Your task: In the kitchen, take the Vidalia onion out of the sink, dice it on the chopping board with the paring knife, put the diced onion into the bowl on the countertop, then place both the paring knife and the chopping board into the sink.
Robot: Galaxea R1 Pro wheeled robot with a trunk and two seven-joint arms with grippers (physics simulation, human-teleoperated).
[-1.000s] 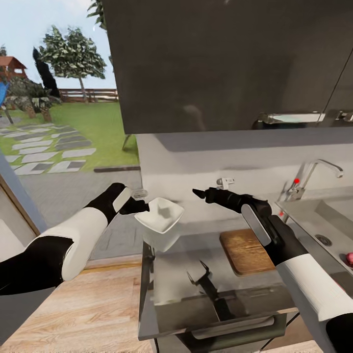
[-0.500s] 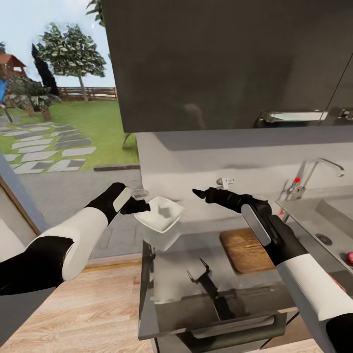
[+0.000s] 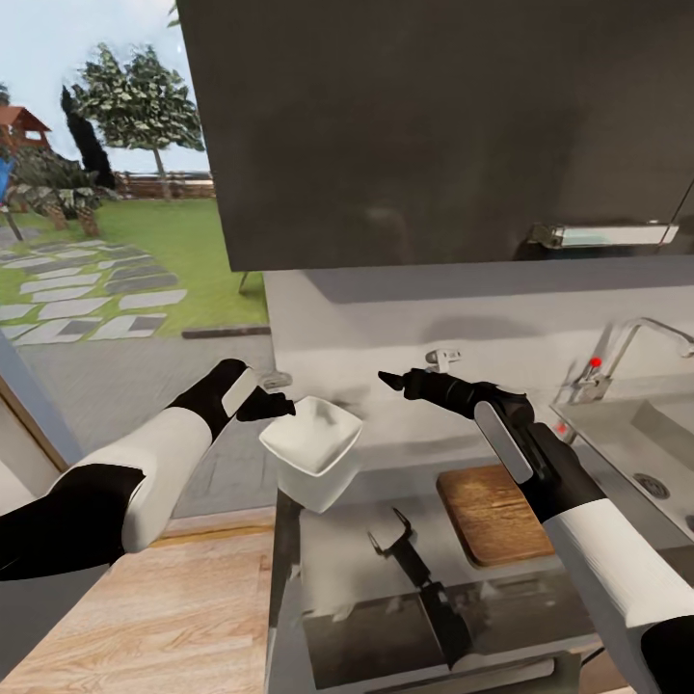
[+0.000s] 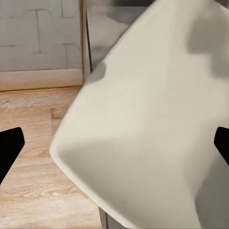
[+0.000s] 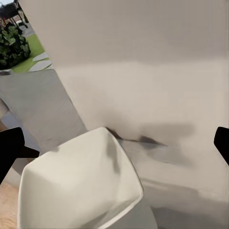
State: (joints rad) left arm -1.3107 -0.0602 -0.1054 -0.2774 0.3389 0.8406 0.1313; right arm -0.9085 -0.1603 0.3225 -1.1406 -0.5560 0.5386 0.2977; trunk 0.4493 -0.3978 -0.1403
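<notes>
You see a plain white bowl (image 3: 310, 451) against a glossy grey countertop (image 3: 366, 578), a dark brown wood-grained chopping board (image 3: 496, 513), glossy black upper cabinets (image 3: 434, 125), a red-tipped chrome tap (image 3: 617, 352), and pale wood-grain floor (image 3: 145, 617).

Both arms are built alike: a glossy black upper section, then a smooth white shell over the forearm, then black again toward the wrist. The left arm (image 3: 145, 472) carries a pale grey oblong panel set into its black wrist housing. The right arm (image 3: 578, 520) shows a longer grey panel of the same kind along its black wrist. Each ends in slim, matte black fingers (image 3: 390, 381) with pointed tips; in the wrist views they show as plain black wedges (image 4: 8, 149).
</notes>
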